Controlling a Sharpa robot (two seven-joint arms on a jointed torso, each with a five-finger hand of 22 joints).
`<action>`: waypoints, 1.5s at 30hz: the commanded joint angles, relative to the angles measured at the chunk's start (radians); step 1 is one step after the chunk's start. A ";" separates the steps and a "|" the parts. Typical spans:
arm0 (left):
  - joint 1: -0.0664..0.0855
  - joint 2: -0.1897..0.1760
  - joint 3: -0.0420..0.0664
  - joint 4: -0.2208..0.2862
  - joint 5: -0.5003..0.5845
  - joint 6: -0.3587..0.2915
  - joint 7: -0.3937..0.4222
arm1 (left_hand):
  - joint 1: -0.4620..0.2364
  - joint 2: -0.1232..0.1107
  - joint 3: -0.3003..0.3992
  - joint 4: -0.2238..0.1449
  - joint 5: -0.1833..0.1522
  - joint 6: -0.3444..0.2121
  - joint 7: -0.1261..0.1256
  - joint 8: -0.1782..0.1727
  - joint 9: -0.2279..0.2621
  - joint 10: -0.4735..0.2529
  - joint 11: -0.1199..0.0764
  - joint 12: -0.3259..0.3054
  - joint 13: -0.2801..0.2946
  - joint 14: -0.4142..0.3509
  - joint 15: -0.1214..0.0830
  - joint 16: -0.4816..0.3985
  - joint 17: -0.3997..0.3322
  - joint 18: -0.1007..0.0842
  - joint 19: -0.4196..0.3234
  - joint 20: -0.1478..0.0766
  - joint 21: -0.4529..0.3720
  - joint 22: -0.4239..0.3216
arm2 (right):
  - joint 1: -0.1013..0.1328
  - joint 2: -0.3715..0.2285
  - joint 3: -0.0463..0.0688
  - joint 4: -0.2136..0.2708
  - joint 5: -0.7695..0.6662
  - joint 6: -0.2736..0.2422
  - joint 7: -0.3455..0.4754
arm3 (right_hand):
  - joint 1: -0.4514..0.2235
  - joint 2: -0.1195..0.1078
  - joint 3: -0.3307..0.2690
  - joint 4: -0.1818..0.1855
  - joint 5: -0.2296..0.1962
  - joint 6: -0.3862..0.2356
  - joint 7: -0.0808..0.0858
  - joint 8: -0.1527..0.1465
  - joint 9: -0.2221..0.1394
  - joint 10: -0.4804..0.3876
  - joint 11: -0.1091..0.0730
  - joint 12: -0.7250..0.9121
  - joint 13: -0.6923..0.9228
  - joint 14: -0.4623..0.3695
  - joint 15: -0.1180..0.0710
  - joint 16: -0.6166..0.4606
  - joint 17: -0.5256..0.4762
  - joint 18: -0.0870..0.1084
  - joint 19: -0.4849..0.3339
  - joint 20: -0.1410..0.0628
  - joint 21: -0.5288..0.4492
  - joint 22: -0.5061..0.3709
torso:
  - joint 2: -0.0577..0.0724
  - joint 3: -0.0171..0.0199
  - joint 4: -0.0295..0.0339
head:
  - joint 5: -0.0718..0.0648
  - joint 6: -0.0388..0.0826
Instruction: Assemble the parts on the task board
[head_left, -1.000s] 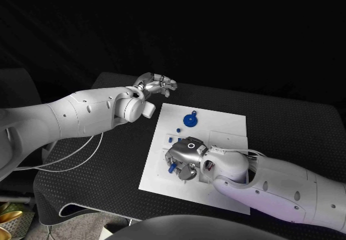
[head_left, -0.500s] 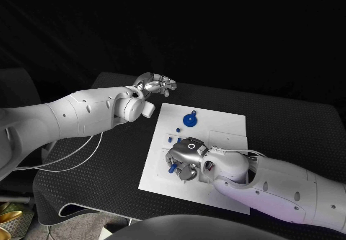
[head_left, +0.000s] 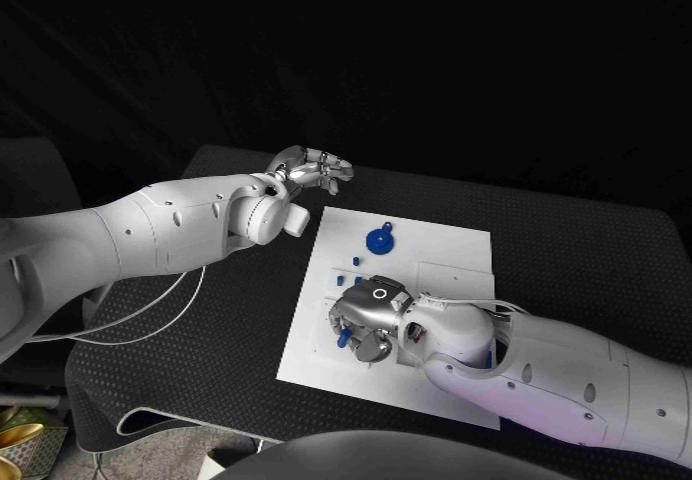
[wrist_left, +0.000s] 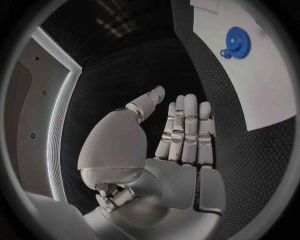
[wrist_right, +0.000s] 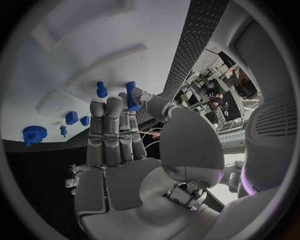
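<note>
Hovering off the board's ten o'clock corner, the robot's silver many-fingered left hand (head_left: 307, 168) sits over the black textured table (head_left: 159, 360) with nothing in it; the left wrist view shows that hand (wrist_left: 181, 145) with straight fingers lying side by side, thumb set a little apart, and the round blue toothed gear (wrist_left: 238, 38) on the board beyond it. Moving rightward, the flat white rectangular task board (head_left: 447, 250) carries that gear (head_left: 379, 239) toward its twelve o'clock edge, with a cluster of small blue plastic pieces (head_left: 348, 274) just below it, between the gear and the right hand. At the board's middle, the silver right hand (head_left: 369, 318) is bent down over the plate, and a short blue plastic peg (head_left: 343, 339) shows at its fingertips, toward eight o'clock of the hand. The right wrist view shows this peg (wrist_right: 131, 96) pinched between thumb and a finger, the remaining fingers straight and close together, while a second short blue peg (wrist_right: 101, 89) stands beside it on the board. Seating the peg well probably means keeping it upright, lining it squarely over its hole before pressing, and releasing only once it stands unaided. Whether the peg's tip already touches the board cannot be told.
</note>
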 joint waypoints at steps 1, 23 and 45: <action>0.001 0.003 0.001 0.003 0.004 0.010 0.005 | -0.006 0.004 -0.006 -0.001 -0.007 -0.007 -0.003 0.005 0.002 -0.007 -0.002 0.004 -0.001 0.005 0.000 0.000 0.001 0.012 0.007 -0.013 -0.004 0.005 | -0.001 0.009 -0.005 0.001 -0.011 0.035 -0.005 | -0.006 0.010 0.000 -0.002 0.006 0.004 0.002 0.006 0.002 0.006 0.000 0.002 0.000 -0.002 -0.004 0.005 -0.001 0.030 -0.004 -0.007 0.006 0.001 | 0.000 -0.0013 0.0008 | -0.003 0.003; 0.001 -0.002 0.001 0.007 0.004 0.011 0.003 | -0.005 0.003 -0.006 -0.001 -0.007 -0.007 -0.003 0.005 0.002 -0.008 -0.002 0.005 -0.001 0.005 0.000 0.000 0.001 0.012 0.007 -0.013 -0.005 0.006 | 0.000 0.011 -0.010 -0.010 0.028 0.018 -0.002 | -0.037 -0.018 -0.027 -0.027 0.071 -0.026 0.015 -0.016 -0.002 -0.028 0.012 -0.022 0.001 -0.016 0.009 0.007 -0.015 0.030 -0.018 -0.002 0.017 0.005 | 0.000 0.0010 -0.0003 | -0.007 0.003; 0.001 -0.005 0.001 0.006 0.004 0.013 0.004 | -0.006 0.002 -0.006 0.000 -0.007 -0.008 -0.002 0.004 0.001 -0.011 -0.001 0.005 -0.002 0.004 0.001 -0.001 0.002 0.012 0.007 -0.013 -0.006 0.007 | 0.010 -0.053 -0.006 0.048 0.061 -0.093 -0.023 | -0.114 -0.099 -0.343 -0.064 0.227 -0.210 0.078 -0.103 -0.045 -0.314 0.095 -0.059 -0.123 -0.091 0.086 0.112 -0.020 0.030 -0.091 0.019 0.054 0.025 | 0.000 0.0005 0.0013 | -0.012 0.011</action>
